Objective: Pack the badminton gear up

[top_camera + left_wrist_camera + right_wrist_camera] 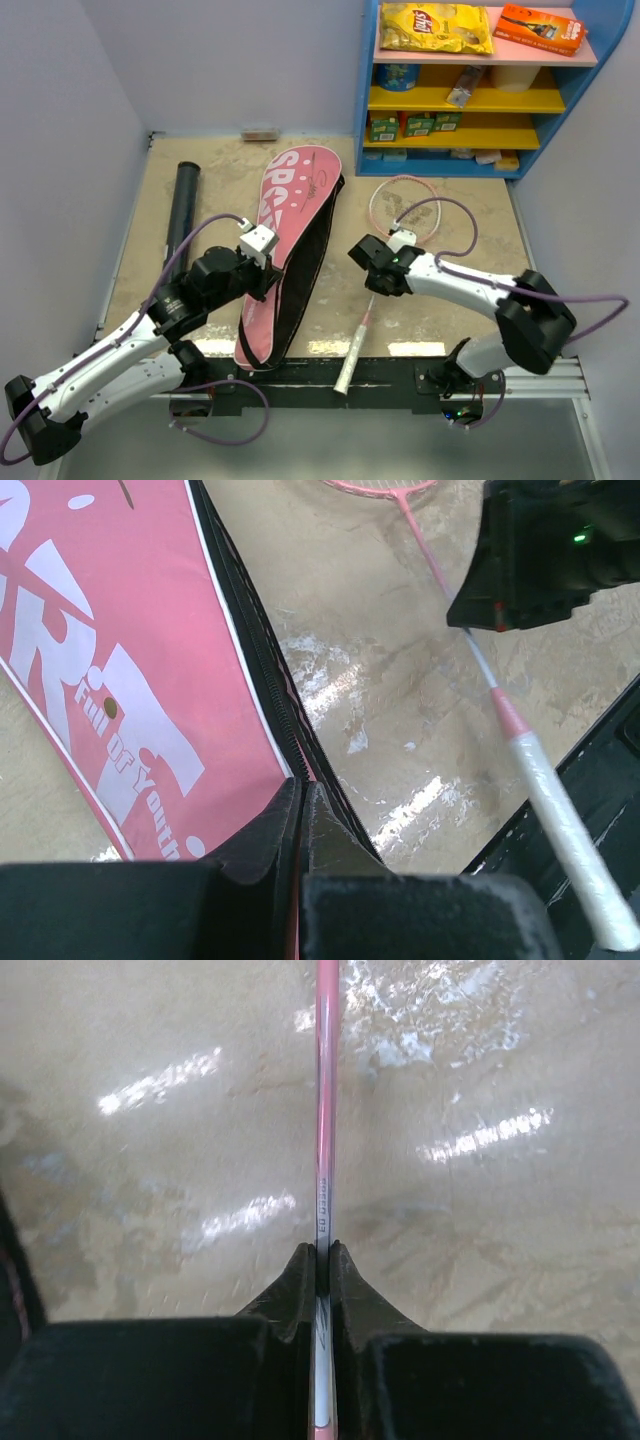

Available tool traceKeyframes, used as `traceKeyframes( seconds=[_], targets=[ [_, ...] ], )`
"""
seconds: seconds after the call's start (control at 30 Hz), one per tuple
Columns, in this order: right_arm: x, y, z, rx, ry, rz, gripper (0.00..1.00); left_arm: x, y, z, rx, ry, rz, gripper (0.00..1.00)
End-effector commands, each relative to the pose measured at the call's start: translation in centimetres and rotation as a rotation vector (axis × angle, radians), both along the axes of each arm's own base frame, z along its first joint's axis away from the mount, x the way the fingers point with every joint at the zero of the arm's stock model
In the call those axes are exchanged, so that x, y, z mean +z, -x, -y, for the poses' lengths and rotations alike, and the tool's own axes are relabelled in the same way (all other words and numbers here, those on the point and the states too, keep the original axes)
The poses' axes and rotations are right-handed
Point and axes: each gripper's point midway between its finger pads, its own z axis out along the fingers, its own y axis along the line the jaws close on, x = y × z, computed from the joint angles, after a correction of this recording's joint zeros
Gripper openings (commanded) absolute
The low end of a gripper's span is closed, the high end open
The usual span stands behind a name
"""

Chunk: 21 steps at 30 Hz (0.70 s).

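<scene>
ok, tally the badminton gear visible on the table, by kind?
racket: 1
bag: 1
tube: 1
Total: 3

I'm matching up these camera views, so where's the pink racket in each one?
Top external: pink racket lies right of centre, head far, handle at the near edge.
Left wrist: diagonal, top centre to lower right.
Right wrist: shaft vertical up the middle.
Shared landmark: right end effector shut on the shaft.
</scene>
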Motion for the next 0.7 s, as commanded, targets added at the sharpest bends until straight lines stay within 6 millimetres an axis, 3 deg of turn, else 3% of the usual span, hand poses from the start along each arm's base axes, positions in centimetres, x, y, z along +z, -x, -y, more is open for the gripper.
traceKeyframes(
  seconds=[0.0, 0.1, 0.23, 0.5, 0.67],
  targets=[
    [5.5, 2.0, 0.8, 0.017, -0.066, 0.08, 0.0, 2.4, -0.4, 0.8, -0.02, 0.075, 0.071, 0.0],
    [7.9, 4.5, 0.1, 0.074, -0.121, 0.102, 0.0, 2.4, -0.4, 1.0, -0.026, 0.076, 0.065, 0.0],
    [9.1, 8.2, -1.0, 0.171, -0.137, 0.064, 0.0, 2.5, -0.5, 1.3, -0.022, 0.094, 0.058, 0.0],
    [8.4, 14.9, -3.7, 0.375, -0.075, 0.007, 0.0, 4.1, -1.6, 1.7, 0.039, 0.134, 0.047, 0.0],
    [8.3, 16.2, -5.4, 0.431, 0.009, 0.02, 0.0, 4.7, -1.8, 2.3, 0.037, 0.151, 0.032, 0.0]
  ],
)
